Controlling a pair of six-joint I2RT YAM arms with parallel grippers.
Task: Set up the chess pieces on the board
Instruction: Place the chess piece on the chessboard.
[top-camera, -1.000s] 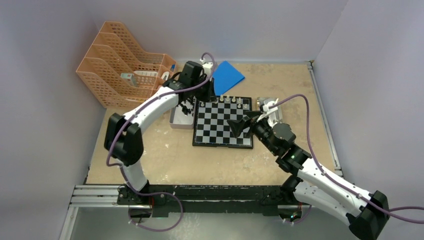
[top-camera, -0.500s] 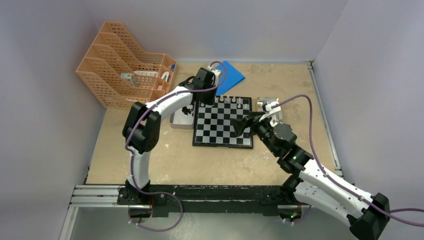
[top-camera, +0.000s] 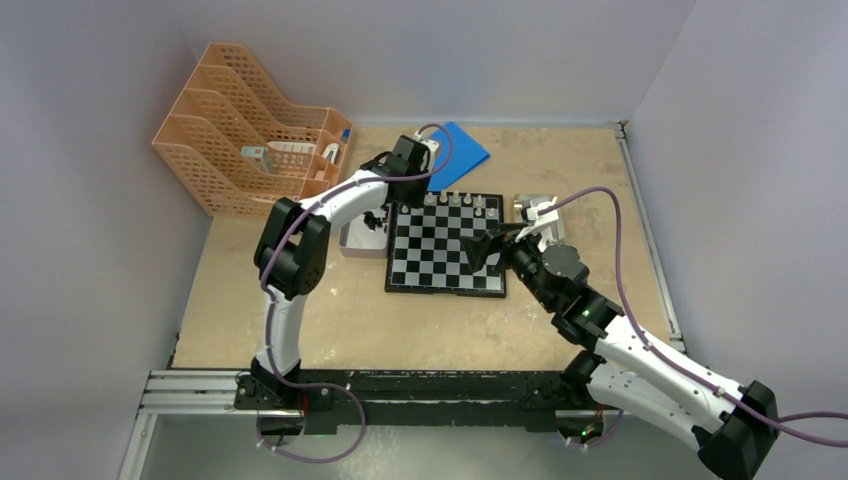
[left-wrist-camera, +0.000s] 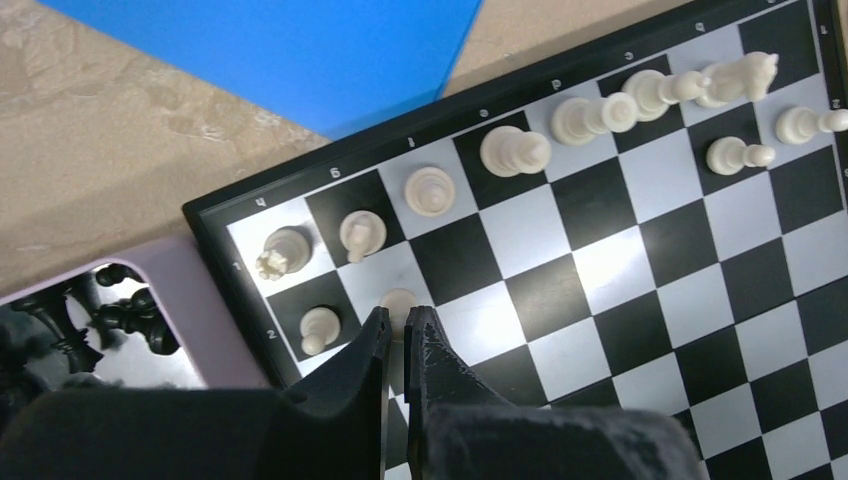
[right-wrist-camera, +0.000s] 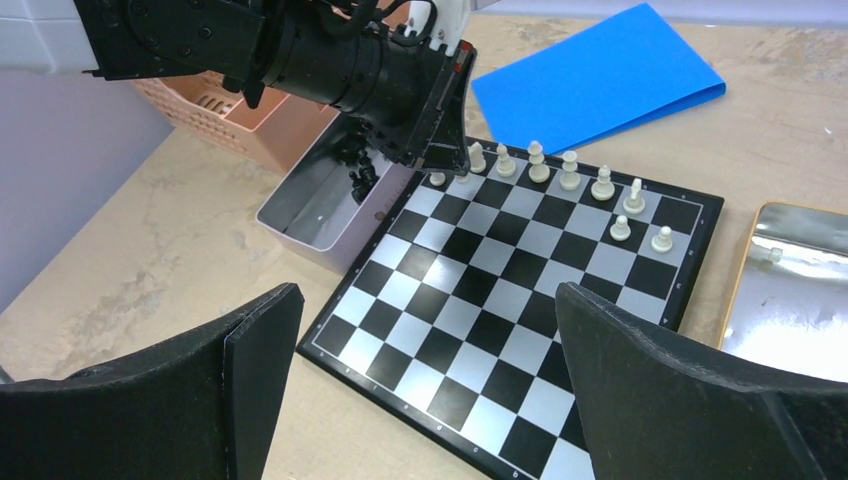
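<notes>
L gripper (left-wrist-camera: 399, 316) fingers were shut tight, tips right at a white pawn (left-wrist-camera: 398, 299). Couldn't tell if they pinched it. It stood up straight on the board (left-wrist-camera: 545, 295), 2nd row, by the far-left corner. Other white pieces (left-wrist-camera: 590, 115) lined the far edge. Black pieces (left-wrist-camera: 120, 312) sat in the tray (left-wrist-camera: 205, 300) beside the board. R gripper (right-wrist-camera: 425, 295) was wide open w/ nothing in it, farther from the pawn.

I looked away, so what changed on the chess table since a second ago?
The shut left pincer came down to the far-left corner of the black-and-white checked chessboard, tips at a cream pawn. The open right pincer and the board stayed about where they were.
</notes>
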